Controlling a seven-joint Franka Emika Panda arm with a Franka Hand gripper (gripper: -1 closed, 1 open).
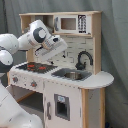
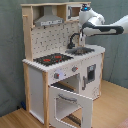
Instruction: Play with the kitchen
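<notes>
The kitchen (image 1: 65,70) fills the middle of both exterior views, standing on a wooden floor (image 2: 15,117) against a grey curtain (image 2: 10,45). The arm reaches in at upper left of the first exterior view, its claw (image 1: 56,46) held high over the hob (image 1: 36,66), just under the hood (image 2: 48,20); the claw is apart. Any next move seems best made slowly, coming down clear of the pegboard (image 2: 52,40) and hood. The faucet (image 1: 82,59) and sink (image 1: 72,75) lie to the centre right. In the second exterior view the oven door (image 2: 70,102) hangs open at lower centre, likely an obstacle to low approaches.
</notes>
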